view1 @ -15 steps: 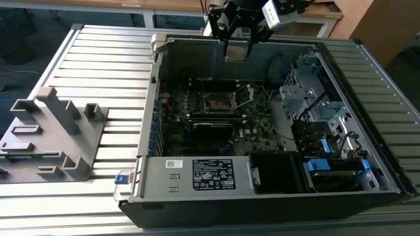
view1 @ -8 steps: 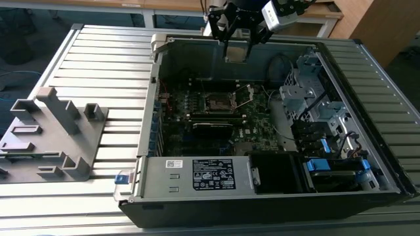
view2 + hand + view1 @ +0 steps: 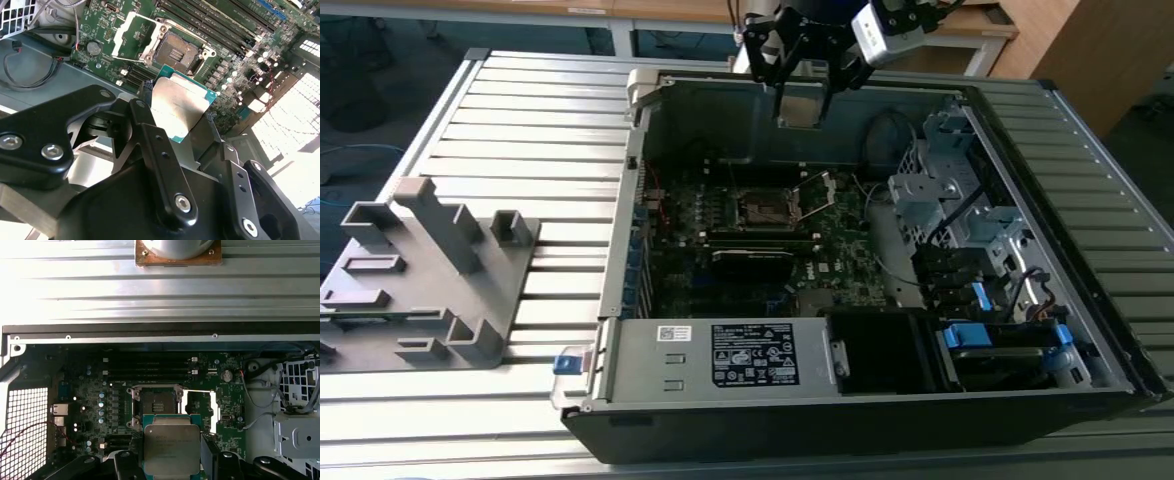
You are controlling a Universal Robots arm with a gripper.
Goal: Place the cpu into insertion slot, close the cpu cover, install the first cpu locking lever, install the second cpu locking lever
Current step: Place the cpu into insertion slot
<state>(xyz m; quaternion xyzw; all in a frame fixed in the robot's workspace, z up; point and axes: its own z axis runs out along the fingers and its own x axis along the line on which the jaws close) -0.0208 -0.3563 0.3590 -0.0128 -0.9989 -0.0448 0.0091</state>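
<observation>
My gripper (image 3: 801,100) hangs over the back wall of the open computer case, shut on the cpu (image 3: 801,108), a pale silver square. In both wrist views the cpu (image 3: 177,107) (image 3: 171,445) sits clamped between the black fingers (image 3: 150,132) (image 3: 125,460), well above the board. The insertion slot (image 3: 767,207) (image 3: 181,50) (image 3: 156,402) lies open and dark in the middle of the motherboard, with nothing in it. The cpu cover (image 3: 817,192) (image 3: 131,34) (image 3: 200,405) is swung up and away beside the slot.
A grey moulded fixture (image 3: 427,270) rests on the ribbed table at the exterior view's left. Inside the case are a labelled power supply (image 3: 720,355), metal drive bays (image 3: 961,200) with cables, and long black memory slots (image 3: 150,367) beside the socket.
</observation>
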